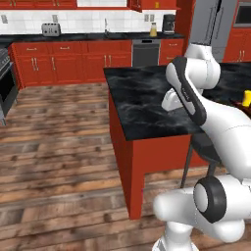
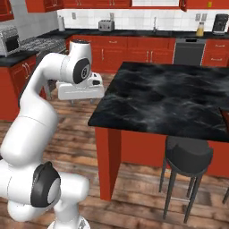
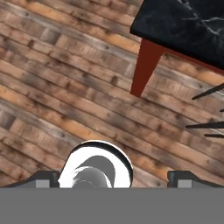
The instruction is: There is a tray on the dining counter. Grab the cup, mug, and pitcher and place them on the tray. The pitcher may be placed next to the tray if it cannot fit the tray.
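Observation:
The dining counter point(image 1: 142, 98) point(image 2: 170, 96) is a black marble top on a red base; one of its corners point(image 3: 183, 26) also appears in the hand view. My gripper point(image 2: 82, 100) point(image 3: 113, 177) hangs over the wooden floor, off the counter's left corner. It is open, its fingertips point(image 3: 43, 178) set wide apart with nothing between them. The pitcher point(image 1: 153, 30) point(image 2: 200, 29) stands on the far worktop beside the coffee maker. A yellow vessel point(image 1: 246, 98) is cut off by the frame's right edge, so I cannot tell whether it is the cup or the mug. A reddish-brown sliver point(image 2: 224, 115) of the tray lies at the counter's right edge.
A black stool point(image 2: 188, 154) point(image 1: 203, 147) stands against the counter's near side. The far worktop carries a toaster point(image 1: 51, 30), a sink tap and a coffee maker point(image 1: 168, 22). A stove point(image 2: 31, 42) stands to the left. Wooden floor point(image 1: 54, 147) spreads left of the counter.

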